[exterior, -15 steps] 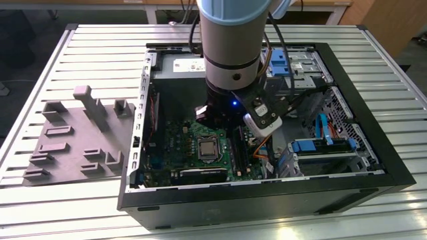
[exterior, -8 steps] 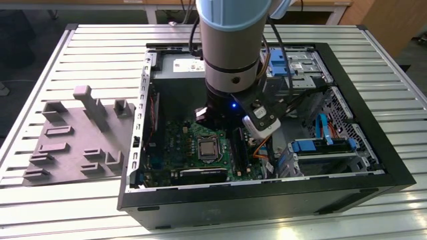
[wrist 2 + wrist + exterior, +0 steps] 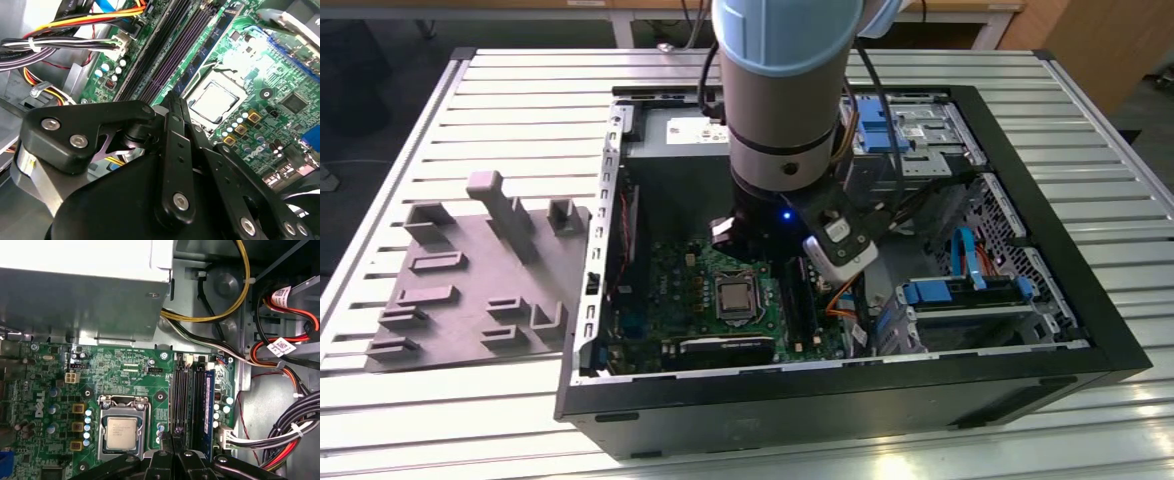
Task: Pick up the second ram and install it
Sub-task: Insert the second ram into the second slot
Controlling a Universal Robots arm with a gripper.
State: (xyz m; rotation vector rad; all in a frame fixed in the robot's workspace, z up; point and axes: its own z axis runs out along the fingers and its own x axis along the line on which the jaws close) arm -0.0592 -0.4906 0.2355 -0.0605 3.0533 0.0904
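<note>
The second ram, as far as I can judge, is the dark stick that stands on its edge in the memory slots, on the side of the processor socket that faces the bundle of cables. Just beside it, farther from the socket, stands another stick with a blue edge, and I cannot say with certainty which of the two is which. The gripper hangs low over one end of the slots, near a corner of the socket. Its fingers are brought together with no gap that I can see, and nothing is between them. In the exterior view the arm reaches down into the open computer case right beside the socket, while the grey block lies outside the case, well apart from it. From this I judge that the picking is done and the step in hand is the seating of the stick. Whether the latches at the slot ends are closed is too small to tell. If more pressing is needed, it calls for a straight push downward along the line of the slot, kept away from the small capacitors beside it.
</note>
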